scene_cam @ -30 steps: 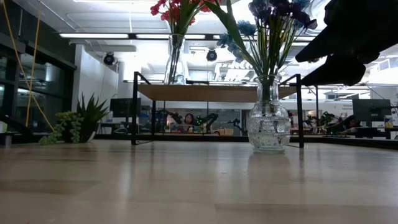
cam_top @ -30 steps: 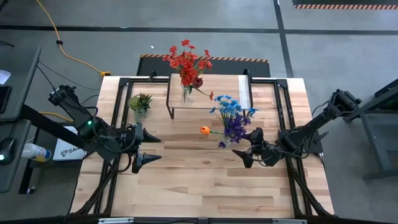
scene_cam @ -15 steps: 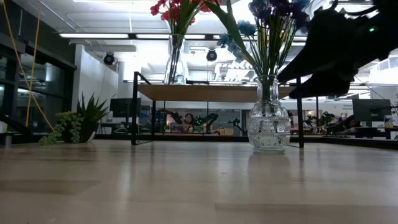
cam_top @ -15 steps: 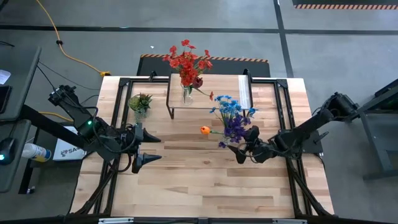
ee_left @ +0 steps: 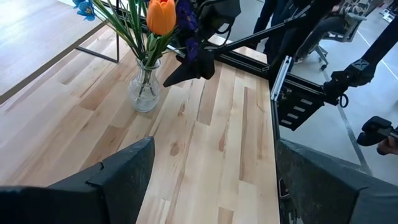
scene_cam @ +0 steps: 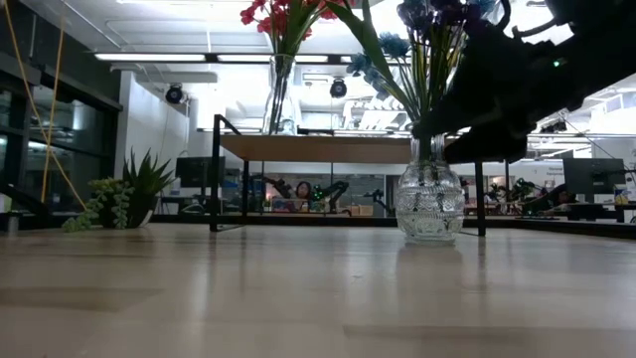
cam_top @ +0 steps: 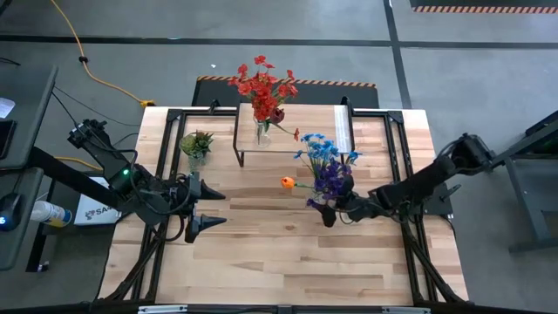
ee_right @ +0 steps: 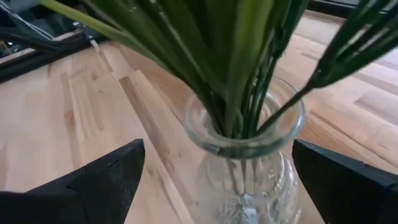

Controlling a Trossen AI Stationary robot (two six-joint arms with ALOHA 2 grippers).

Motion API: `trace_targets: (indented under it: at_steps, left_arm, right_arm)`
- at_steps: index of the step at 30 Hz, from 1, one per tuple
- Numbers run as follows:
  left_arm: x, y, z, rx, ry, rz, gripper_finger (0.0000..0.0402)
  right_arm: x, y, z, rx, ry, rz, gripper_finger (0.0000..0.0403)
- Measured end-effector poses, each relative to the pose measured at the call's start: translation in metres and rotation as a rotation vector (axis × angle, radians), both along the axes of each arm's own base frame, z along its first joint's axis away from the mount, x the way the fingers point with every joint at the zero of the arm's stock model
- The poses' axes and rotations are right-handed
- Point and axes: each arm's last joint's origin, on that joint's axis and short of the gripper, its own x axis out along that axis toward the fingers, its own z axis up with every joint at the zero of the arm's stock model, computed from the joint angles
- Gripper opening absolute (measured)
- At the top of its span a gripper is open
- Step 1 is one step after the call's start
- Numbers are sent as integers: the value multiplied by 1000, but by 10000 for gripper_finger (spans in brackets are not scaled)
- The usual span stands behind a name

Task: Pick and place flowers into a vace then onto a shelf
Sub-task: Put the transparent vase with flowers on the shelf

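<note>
A: Where is room lying open on the table (cam_top: 288,262)?

B: The near half is lying bare, and the left gripper (cam_top: 212,207) is waiting there, fingers apart.

A: What is blocking the right gripper (cam_top: 335,207)?

B: The vase (ee_right: 245,158) is standing between its spread fingers, stems (ee_right: 233,68) fanning over it. The shelf (cam_top: 305,129) with the red flowers (cam_top: 261,87) is closing off the far side; the spiky plant (cam_top: 196,144) is standing to its left.

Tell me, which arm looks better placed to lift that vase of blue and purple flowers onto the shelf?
The right: its open gripper flanks the vase neck, while the left gripper waits far off.
</note>
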Motion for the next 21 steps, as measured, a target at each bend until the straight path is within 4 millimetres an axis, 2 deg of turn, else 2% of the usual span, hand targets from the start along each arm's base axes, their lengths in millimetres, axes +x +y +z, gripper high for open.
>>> trace_targets:
  at_steps: [8,21]
  left_arm:
    - [0,0,0,3,4,0,367]
    - [0,0,0,3,3,0,367]
  right_arm:
    - [4,-4,-9,11,26,-15,397]
    - [7,-9,-5,-7,-28,-76,392]
